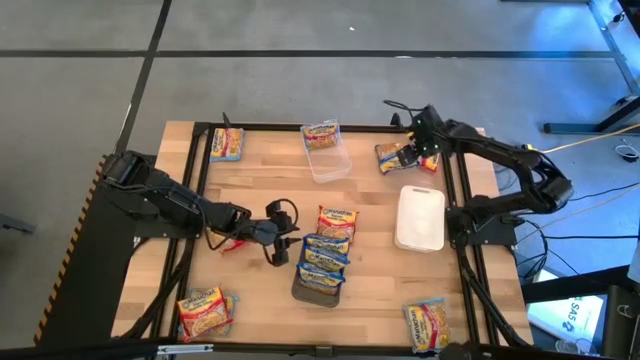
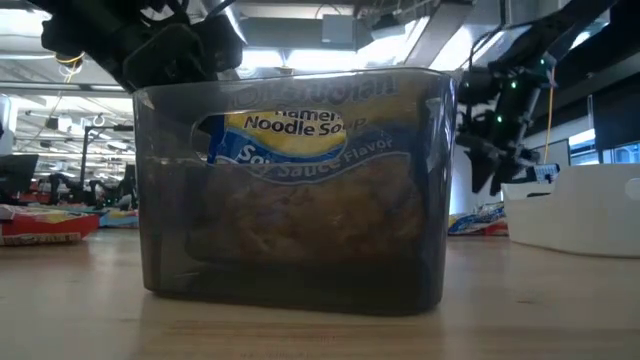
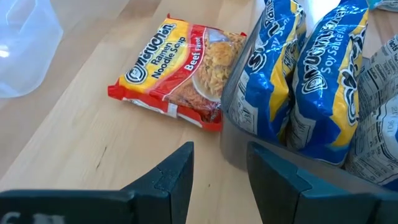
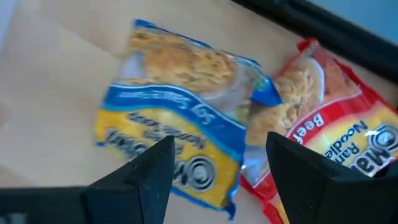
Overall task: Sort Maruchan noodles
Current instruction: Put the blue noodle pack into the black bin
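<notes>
Grippers both stood with their jaws apart and held nothing, so you had two free tools at this moment. Your left gripper (image 1: 281,232) hovered low over the middle of the table, and just beyond its fingertips (image 3: 176,173) lay a red beef packet (image 3: 180,71) flat on the wood. Right beside that packet, also ahead of the gripper, stood the dark grey tray (image 3: 249,146), and several blue soy sauce packets (image 3: 323,81) stood on edge inside it, leaning one against another. From table height you could see one of them through the tray wall (image 2: 300,250) (its label read clearly). A clear plastic tub (image 1: 328,160) was further off, well apart from this gripper.

Your right gripper (image 1: 410,152) was at the far right part of the table. Directly under its open fingers (image 4: 146,177) lay one blue packet (image 4: 180,118), and a red beef packet (image 4: 329,118) lay beside it, touching it or partly under it. The white tray (image 1: 420,217) sat near this arm, closer to the table's front.

Other packets lay scattered: one at the far left (image 1: 227,144), one in the tub (image 1: 321,133), a small pile at the front left corner (image 1: 204,310) and one at the front right (image 1: 427,323).
</notes>
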`<action>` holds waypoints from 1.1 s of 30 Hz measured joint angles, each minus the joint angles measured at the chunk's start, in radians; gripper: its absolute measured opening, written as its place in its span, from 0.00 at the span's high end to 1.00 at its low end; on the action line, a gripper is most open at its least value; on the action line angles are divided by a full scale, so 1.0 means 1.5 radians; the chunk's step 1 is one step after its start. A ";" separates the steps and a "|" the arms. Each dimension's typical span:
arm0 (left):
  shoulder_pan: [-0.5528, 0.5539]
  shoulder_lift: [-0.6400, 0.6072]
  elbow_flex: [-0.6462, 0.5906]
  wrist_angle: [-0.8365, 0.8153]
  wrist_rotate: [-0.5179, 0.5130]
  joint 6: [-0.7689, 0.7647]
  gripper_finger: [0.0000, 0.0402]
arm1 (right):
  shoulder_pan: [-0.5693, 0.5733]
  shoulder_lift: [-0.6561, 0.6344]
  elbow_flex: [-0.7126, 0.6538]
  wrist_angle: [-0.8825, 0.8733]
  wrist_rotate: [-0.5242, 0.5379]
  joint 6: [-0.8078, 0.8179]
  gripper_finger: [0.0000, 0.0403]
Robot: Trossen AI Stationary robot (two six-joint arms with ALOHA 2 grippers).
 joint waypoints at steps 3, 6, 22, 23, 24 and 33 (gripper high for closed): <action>0.000 0.000 0.000 0.002 0.000 0.000 0.65 | -0.019 0.019 -0.021 0.019 -0.005 0.023 0.44; 0.000 0.000 0.000 0.004 0.013 0.000 0.65 | -0.024 0.040 -0.033 0.040 -0.024 0.035 0.44; 0.000 0.000 0.000 0.014 0.016 -0.014 0.65 | -0.022 0.080 -0.058 0.148 -0.088 0.047 0.71; 0.000 0.000 0.000 0.014 0.016 -0.014 0.65 | -0.022 0.080 -0.058 0.148 -0.088 0.045 0.75; 0.000 0.000 0.000 0.014 0.015 -0.014 0.65 | -0.022 0.082 -0.058 0.149 -0.088 0.041 0.79; 0.000 0.000 0.000 0.013 0.014 -0.011 0.65 | -0.019 0.086 -0.058 0.156 -0.093 -0.011 0.98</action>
